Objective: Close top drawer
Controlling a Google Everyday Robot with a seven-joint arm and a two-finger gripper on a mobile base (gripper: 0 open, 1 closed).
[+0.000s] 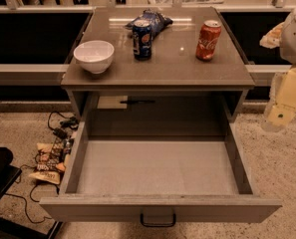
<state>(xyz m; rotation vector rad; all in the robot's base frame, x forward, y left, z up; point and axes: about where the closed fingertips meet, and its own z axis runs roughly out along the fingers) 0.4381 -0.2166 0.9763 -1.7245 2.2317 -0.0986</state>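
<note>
Nearest the camera, the front panel (112, 209) of the top drawer (157, 169) spans almost the full width of the view, with its black handle (158, 219) at centre. The drawer stands pulled far out of the cabinet. Its grey interior holds a black pen-like object and a pale flat piece at the back, and its side walls run back toward the cabinet body.

To the right of the drawer, outside its right wall and farther back than the front panel, the gripper (281, 114) hangs above the floor at the edge of the view. It touches neither the drawer nor the cabinet. It is open, and no object is seen in it.

The governing relation is as follows. The front panel's long axis runs left to right; the drawer's travel runs near to far. From the gripper, the front panel lies to the left and nearer the camera. The single arm would therefore probably have to reach the outer face of the panel before pushing it away from the camera.

On the floor to the left lie cables (58, 126) and snack packets (48, 169).

Farther back, the cabinet top (177, 66) carries a white bowl (93, 55), a blue can (142, 39), a red can (208, 33) and a crumpled bag (155, 20).
</note>
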